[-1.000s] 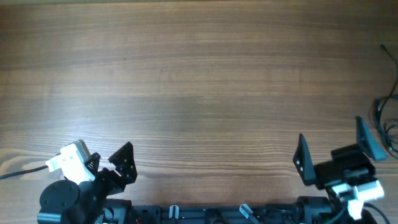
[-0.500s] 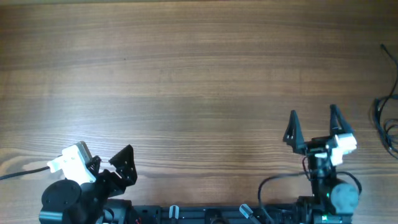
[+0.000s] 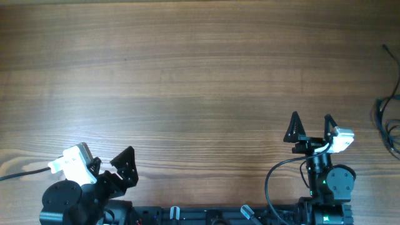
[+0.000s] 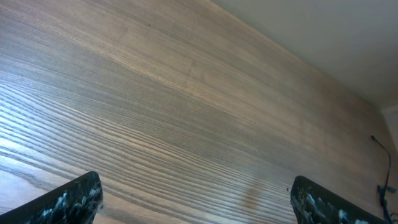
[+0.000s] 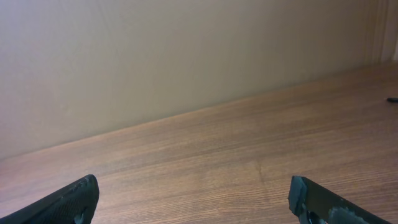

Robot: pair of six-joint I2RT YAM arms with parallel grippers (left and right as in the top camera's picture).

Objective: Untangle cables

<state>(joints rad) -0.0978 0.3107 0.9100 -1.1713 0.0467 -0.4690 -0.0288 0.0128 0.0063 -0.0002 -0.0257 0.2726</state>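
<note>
Overhead view: both arms sit at the near edge of the wooden table (image 3: 200,75)
Left gripper (image 3: 110,160): jaws spread wide, gripping nothing, bare wood ahead of them
Right gripper (image 3: 310,119): jaws spread wide, gripping nothing, tips pointing toward the far edge
Cables (image 3: 379,112): thin black cords lying loose at the table's right edge, well apart to the right of the right jaws and outside their gap
Left wrist view: a stretch of cord shows far ahead and to the right, beyond the gap between the jaws
Right wrist view: a small dark cable end lies at the right edge, ahead of and outside the jaws; the gap frames wood and a pale wall (image 5: 186,56)
Contact: neither gripper touches the cables
</note>
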